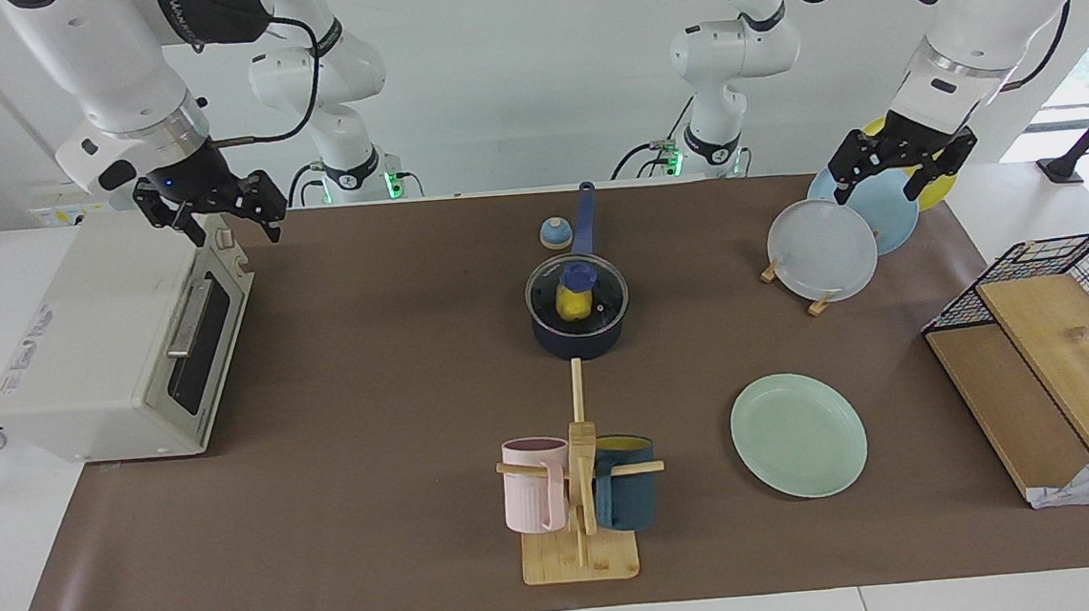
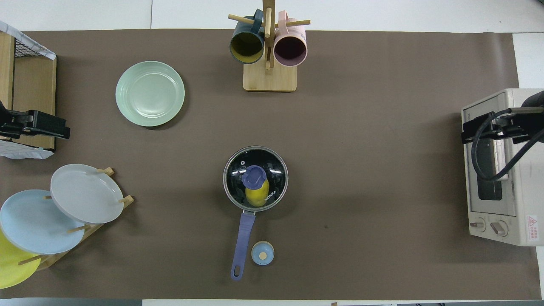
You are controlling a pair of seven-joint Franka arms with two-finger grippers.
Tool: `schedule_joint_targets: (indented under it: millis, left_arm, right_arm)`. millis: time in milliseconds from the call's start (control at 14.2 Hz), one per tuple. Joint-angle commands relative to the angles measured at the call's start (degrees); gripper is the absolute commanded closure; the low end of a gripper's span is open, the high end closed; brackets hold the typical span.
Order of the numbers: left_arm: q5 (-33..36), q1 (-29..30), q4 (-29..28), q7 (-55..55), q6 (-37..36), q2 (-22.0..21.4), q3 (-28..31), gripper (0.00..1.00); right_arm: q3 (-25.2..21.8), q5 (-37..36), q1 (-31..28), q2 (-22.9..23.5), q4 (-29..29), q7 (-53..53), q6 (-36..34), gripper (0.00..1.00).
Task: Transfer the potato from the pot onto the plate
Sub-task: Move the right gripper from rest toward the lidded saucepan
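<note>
Even, bright, diffuse light is filling both views, coming mostly from above. Daylight is entering through a window at the upper edge of the facing view by the left arm's end. Shadows are lying soft and short: a faint dark crescent is hugging the round pale mint-green plate [image 2: 150, 93], and another is falling beside the dark navy saucepan with its glass lid [image 2: 255, 178]. That lid is catching small pale reflections. The brown matte worktop [image 2: 365, 170] is showing no glare. Both views are staying sharp throughout.

I count four plates [image 2: 150, 93], two mugs [image 2: 290, 50], one pot [image 2: 255, 178], one potato [image 2: 256, 195], one toaster oven [image 2: 501, 170], two pincers [image 1: 899, 166].
</note>
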Motion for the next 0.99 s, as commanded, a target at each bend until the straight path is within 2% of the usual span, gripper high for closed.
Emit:
schedule_joint_targets:
  millis: [0,494,635,706,847,918]
  left_arm:
    - [0.9,0.0,-1.1,-0.4,-0.5,-1.1,0.0,0.0]
    - [0.9,0.0,-1.1,-0.3,-0.6,-1.1,-0.2,0.0]
    - [0.9,0.1,-1.1,-0.4,-0.5,-1.1,-0.2,0.0]
    - [0.9,0.1,-1.1,-0.4,-0.5,-1.1,0.0,0.0]
    - [0.9,0.1,-1.1,-0.4,-0.5,-1.1,-0.2,0.0]
    - [0.9,0.1,-1.1,-0.4,-0.5,-1.1,-0.2,0.0]
  right_arm:
    - [0.1,1.1,-0.6,-1.0,-1.2,-1.2,1.1,0.0]
    - [0.7,1.1,0.4,-1.2,-1.6,-2.4,0.9,0.0]
    - [0.8,4.2,0.8,-0.5,-1.0,-2.7,3.1,0.0]
    - [0.7,5.6,0.7,0.7,-0.2,-2.6,3.4,0.0]
    - [1.3,6.0,1.0,4.9,5.4,-2.1,0.7,0.0]
    - [3.3,6.1,1.6,7.3,9.0,-1.1,-0.6,0.0]
